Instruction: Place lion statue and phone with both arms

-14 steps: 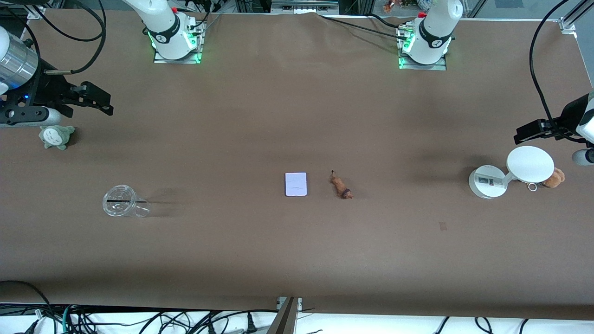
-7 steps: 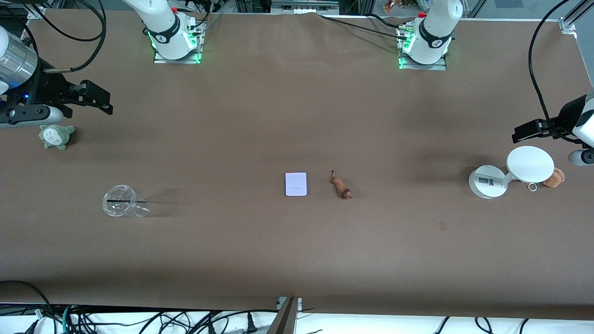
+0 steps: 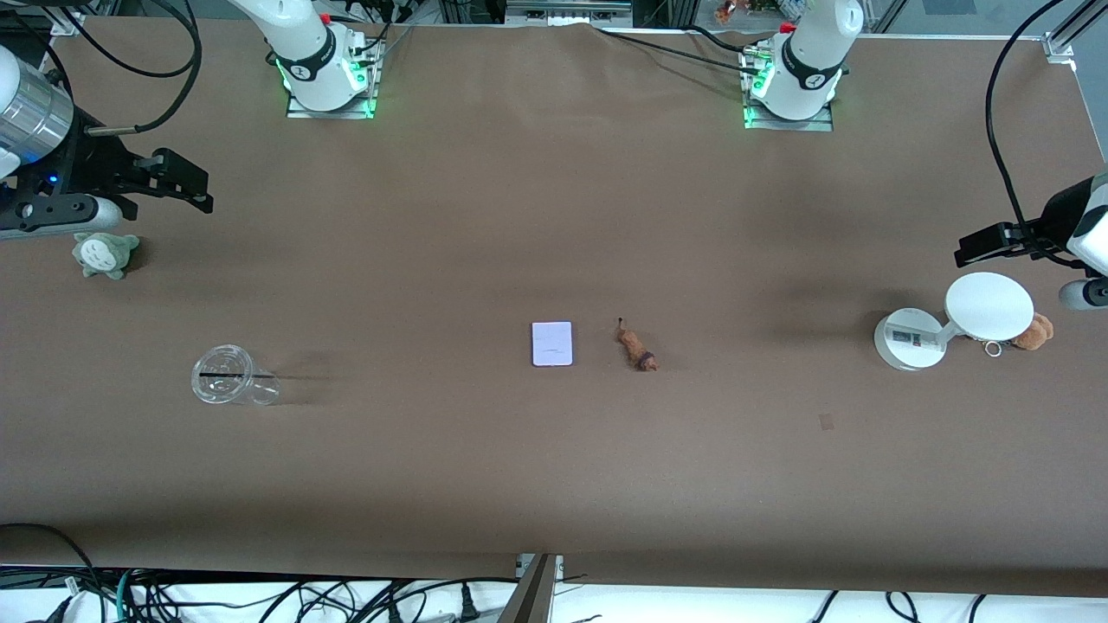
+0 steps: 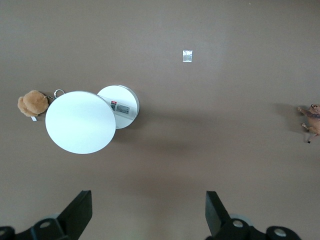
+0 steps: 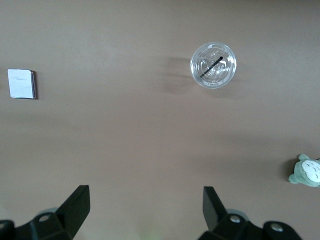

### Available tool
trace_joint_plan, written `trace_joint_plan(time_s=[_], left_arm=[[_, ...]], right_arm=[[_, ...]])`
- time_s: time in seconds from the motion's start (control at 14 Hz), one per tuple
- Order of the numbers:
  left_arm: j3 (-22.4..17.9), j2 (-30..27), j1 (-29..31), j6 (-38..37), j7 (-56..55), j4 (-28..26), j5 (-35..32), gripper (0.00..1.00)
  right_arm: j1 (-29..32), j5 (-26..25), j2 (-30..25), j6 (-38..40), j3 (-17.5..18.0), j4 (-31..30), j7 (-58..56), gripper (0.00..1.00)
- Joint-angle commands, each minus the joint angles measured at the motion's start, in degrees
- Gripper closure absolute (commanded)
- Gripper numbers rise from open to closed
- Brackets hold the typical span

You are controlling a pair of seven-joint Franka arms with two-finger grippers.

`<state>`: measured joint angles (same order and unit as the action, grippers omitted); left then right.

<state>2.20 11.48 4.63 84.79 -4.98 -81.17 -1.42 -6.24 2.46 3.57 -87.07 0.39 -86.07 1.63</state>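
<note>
End effectors both parked high at tabletop ends, fingers spread wide, nothing held; likely start pose, centre left unobstructed. Left end effector (image 4: 145, 212) over round white stand (image 3: 988, 306), brown keyring plush (image 3: 1033, 331) beside it. Right end effector (image 5: 142, 210) near grey-green plush (image 3: 105, 254); clear cup (image 3: 228, 386) nearer front camera. Lion statue (image 3: 636, 346) and phone (image 3: 552, 343) side by side mid-tabletop, well apart from both; statue toward left arm's end, phone toward right arm's.
</note>
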Motion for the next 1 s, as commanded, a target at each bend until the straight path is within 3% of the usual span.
trace_joint_plan(time_s=[0.0,0.21,0.93], left_arm=[[-0.18,0.56,0.38,-1.30,1.55,1.72,1.51,0.00],[-0.18,0.65,0.38,-1.30,1.55,1.72,1.59,0.00],[-0.27,0.91,0.29,-1.47,1.46,1.81,1.77,0.00]], right_arm=[[0.26,-0.09,-0.32,1.20,0.58,1.08,0.56,0.00],[0.26,0.09,-0.32,4.80,0.41,1.08,0.83,0.00],[0.08,0.70,0.12,4.81,0.58,0.82,0.92,0.00]])
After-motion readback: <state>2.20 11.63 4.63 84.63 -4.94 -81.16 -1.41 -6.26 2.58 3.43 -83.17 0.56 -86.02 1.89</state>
